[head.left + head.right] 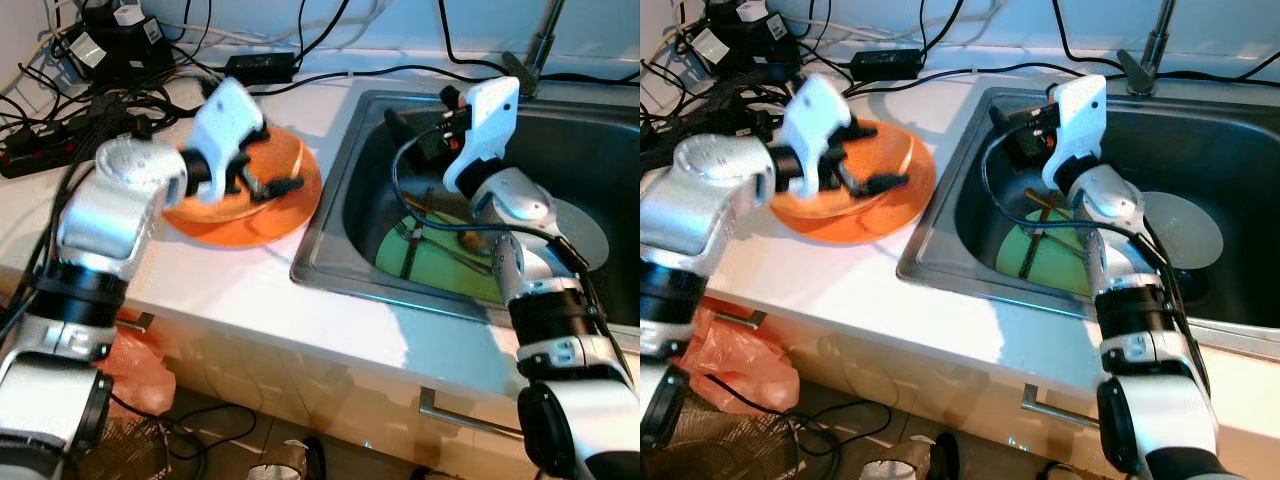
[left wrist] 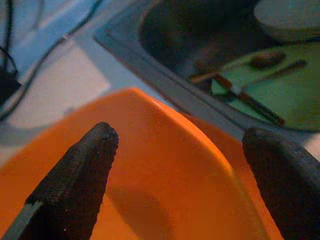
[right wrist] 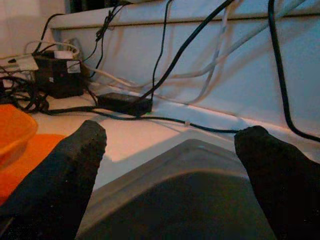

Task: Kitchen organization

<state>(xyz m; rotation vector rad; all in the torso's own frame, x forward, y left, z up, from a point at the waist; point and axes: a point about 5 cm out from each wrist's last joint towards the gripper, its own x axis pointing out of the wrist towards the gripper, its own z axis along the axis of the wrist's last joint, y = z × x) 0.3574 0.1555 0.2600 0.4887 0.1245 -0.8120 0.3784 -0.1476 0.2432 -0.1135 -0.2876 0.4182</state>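
An orange bowl (image 1: 275, 160) rests on an orange plate (image 1: 250, 228) on the white counter, just left of the steel sink (image 1: 325, 255). My left gripper (image 1: 262, 178) hovers open over the bowl, one finger (image 2: 80, 170) on each side of its rim (image 2: 190, 135). In the sink lie a green plate (image 1: 440, 268) with a fork (image 1: 445, 248) and a brown-handled utensil (image 1: 445, 212) on it, and a white plate (image 1: 585, 235). My right gripper (image 1: 420, 115) is open and empty above the sink's back left corner (image 3: 200, 150).
A tangle of black cables, a power strip and chargers (image 1: 100, 60) crowds the counter's back left. A black adapter (image 1: 260, 65) lies behind the bowl. The faucet (image 1: 540, 45) rises behind the sink. An orange plastic bag (image 1: 140, 370) sits on the floor below.
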